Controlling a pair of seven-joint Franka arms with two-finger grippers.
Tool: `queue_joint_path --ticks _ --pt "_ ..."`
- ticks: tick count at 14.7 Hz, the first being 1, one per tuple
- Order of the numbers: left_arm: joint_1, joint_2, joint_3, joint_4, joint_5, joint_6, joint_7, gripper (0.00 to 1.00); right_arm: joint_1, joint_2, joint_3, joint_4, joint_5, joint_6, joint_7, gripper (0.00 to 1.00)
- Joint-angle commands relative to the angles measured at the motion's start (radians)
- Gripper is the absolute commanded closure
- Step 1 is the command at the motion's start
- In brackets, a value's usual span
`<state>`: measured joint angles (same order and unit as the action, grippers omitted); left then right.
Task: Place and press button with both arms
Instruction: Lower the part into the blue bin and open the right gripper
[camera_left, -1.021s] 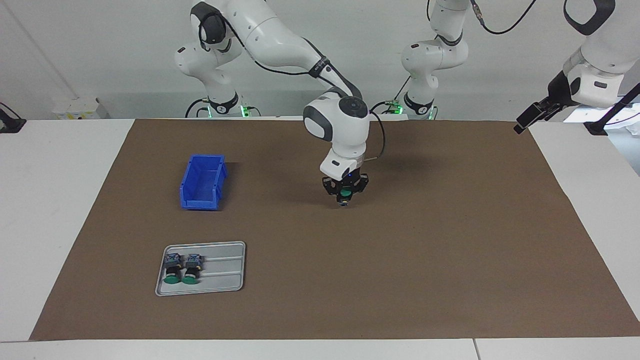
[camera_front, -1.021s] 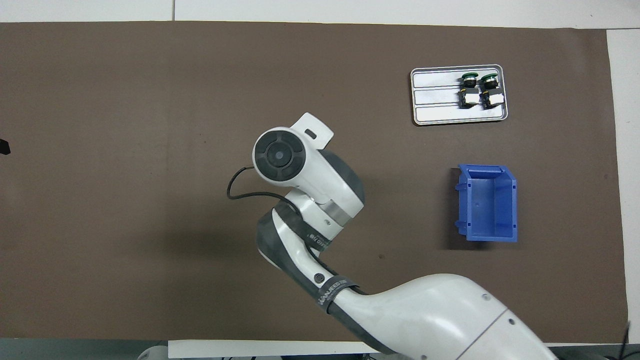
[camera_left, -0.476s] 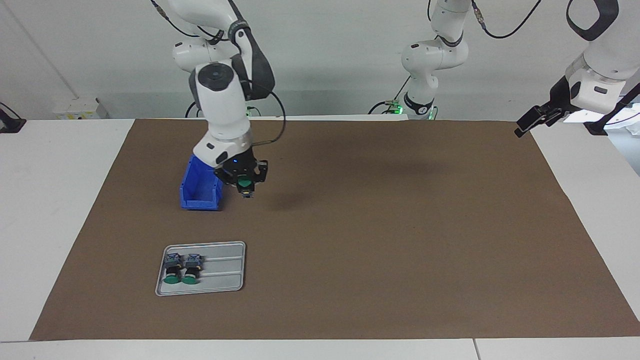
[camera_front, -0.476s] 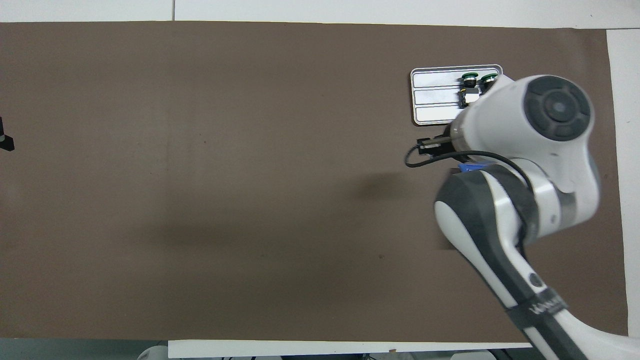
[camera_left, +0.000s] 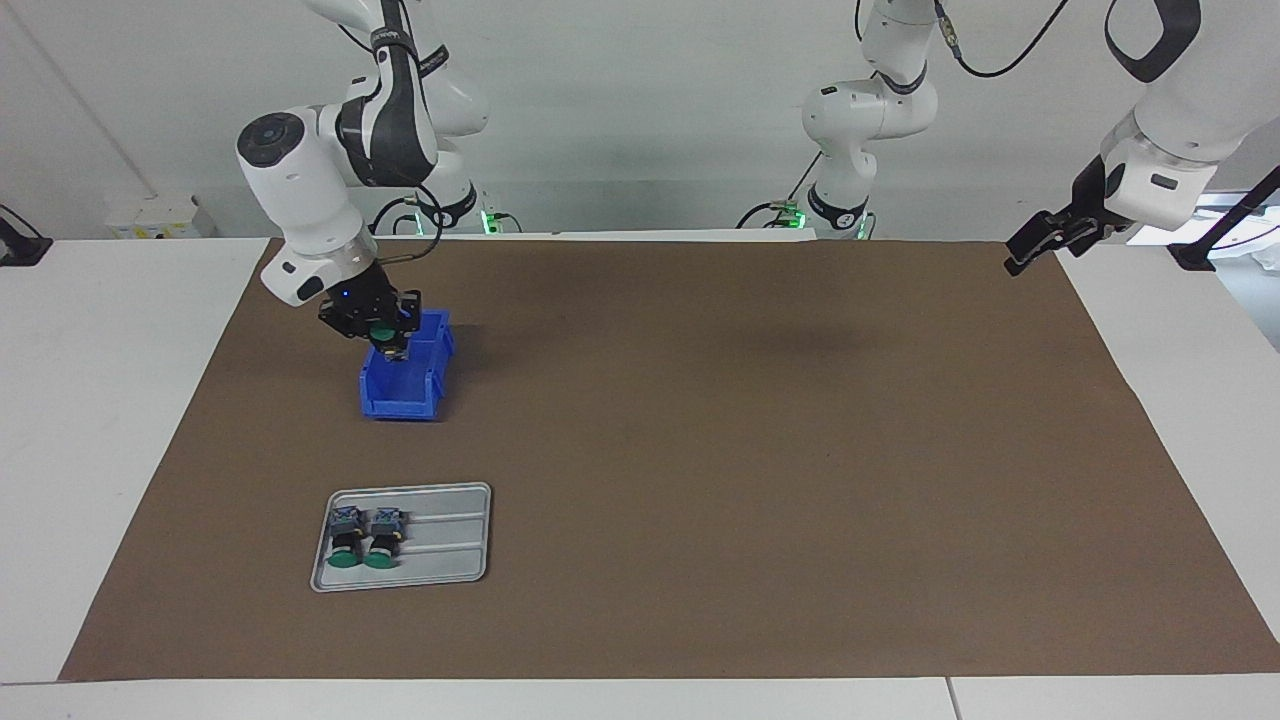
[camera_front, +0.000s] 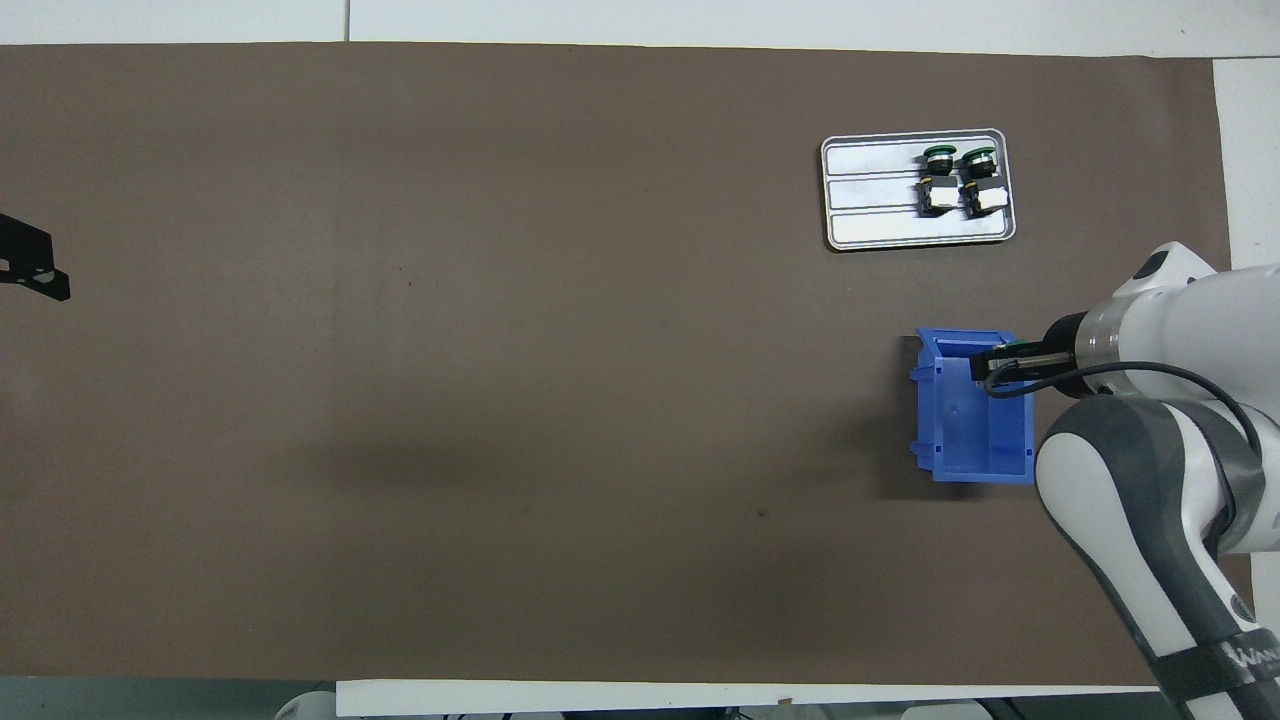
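Right tool (camera_left: 385, 338) around button (camera_left: 381, 331), over bin (camera_left: 405, 392)

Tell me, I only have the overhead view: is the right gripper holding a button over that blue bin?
Observer: Yes. The facing view shows the right gripper shut on a button, with its green cap toward that camera.
Operator: Is it down inside the bin?
Observer: It looks raised above the rim of the blue bin, not down inside it.
Operator: And the other one?
Observer: The left gripper waits, raised over the side of the mat at the left arm's end of the table.
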<state>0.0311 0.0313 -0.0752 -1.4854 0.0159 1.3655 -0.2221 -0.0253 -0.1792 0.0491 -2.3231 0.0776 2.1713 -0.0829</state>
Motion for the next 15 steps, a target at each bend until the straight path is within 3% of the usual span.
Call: queue_joint_path --ticks 1,5,7,8,12,14,15 --pt "-0.031 -0.002 0.002 -0.002 0.012 -0.014 0.004 0.00 -0.022 -0.005 0.014 -0.071 0.022 0.085 0.005 0.97" --pt "-0.039 -0.013 0.000 -0.016 0.012 -0.019 0.004 0.00 -0.016 0.043 0.014 -0.101 0.013 0.151 -0.005 0.96" --pt "-0.039 -0.014 0.000 -0.023 0.012 -0.020 0.004 0.00 -0.011 0.043 0.014 -0.104 0.011 0.153 0.000 0.86" --pt "-0.043 -0.016 0.000 -0.026 0.012 -0.020 0.004 0.00 -0.013 0.043 0.014 -0.102 0.008 0.153 -0.003 0.77" --pt "-0.046 -0.017 0.000 -0.026 0.012 -0.019 0.006 0.00 -0.013 0.043 0.014 -0.087 0.004 0.134 -0.008 0.14" --pt "-0.046 -0.016 0.000 -0.026 0.012 -0.019 0.007 0.00 -0.015 0.041 0.014 -0.030 0.004 0.070 -0.011 0.09" --pt "-0.046 -0.017 0.000 -0.026 0.012 -0.019 0.007 0.00 -0.015 0.041 0.014 0.012 0.004 0.015 -0.009 0.01"
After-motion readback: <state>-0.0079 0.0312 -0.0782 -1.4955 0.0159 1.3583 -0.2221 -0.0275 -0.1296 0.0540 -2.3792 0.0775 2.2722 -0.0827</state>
